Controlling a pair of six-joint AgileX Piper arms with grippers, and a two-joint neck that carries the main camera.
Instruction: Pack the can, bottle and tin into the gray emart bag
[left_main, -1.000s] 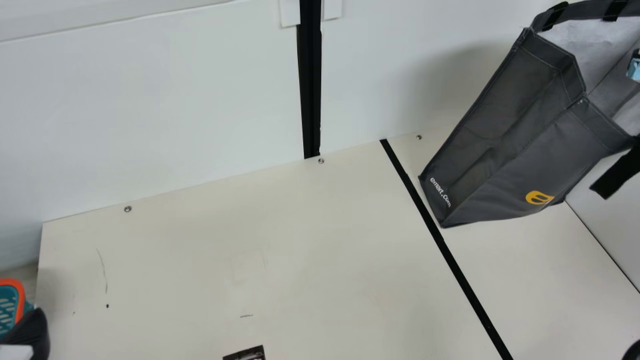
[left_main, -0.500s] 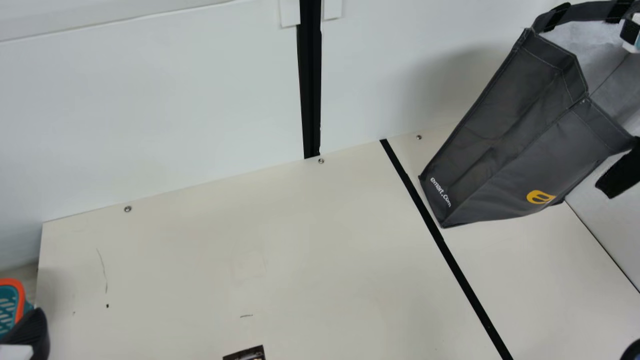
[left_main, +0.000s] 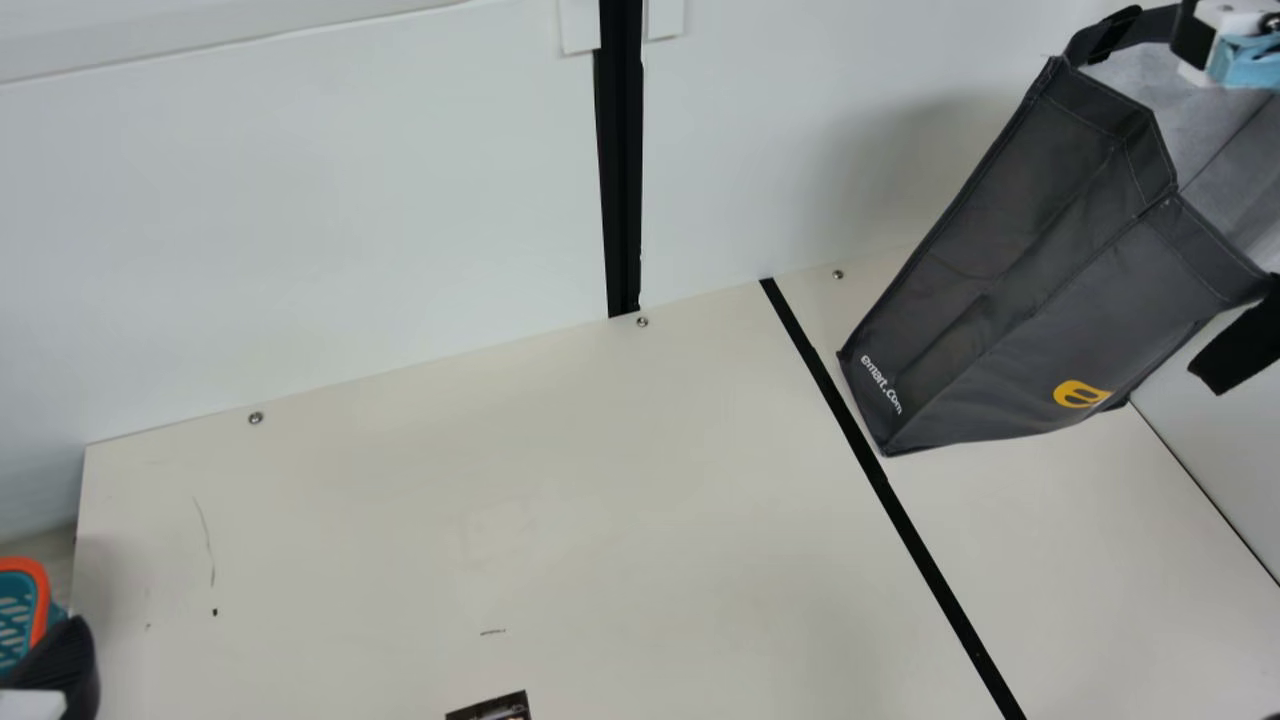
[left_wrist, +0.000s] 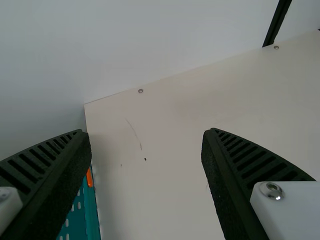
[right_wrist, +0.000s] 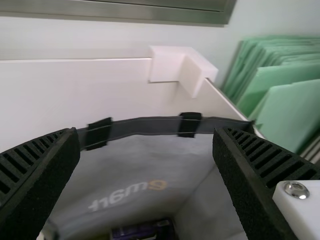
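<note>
In the main view my left gripper (left_main: 62, 660) is at the lower left edge, far from the bag; in the left wrist view the left gripper (left_wrist: 145, 132) stands open over bare table. At the main view's top right, part of my right gripper (left_main: 1225, 42) is over the mouth of the gray emart bag (left_main: 1010, 250). The right wrist view has the right gripper (right_wrist: 146, 131) open with nothing between its fingers, facing the inner wall of the gray bag (right_wrist: 150, 160). A purple item (right_wrist: 142, 231) lies inside the bag; I cannot tell whether it is the can, bottle or tin.
A teal basket with an orange rim (left_main: 38, 590) is by the table's left edge. A dark printed item (left_main: 495, 706) shows at the bottom. Black tape (left_main: 890, 500) crosses the table (left_main: 550, 480). Green panels (right_wrist: 285, 100) stand behind a white wall.
My right gripper has come further left into the main view, across the bag's mouth. The bag's loose black strap has shifted slightly. My left gripper has stayed still.
</note>
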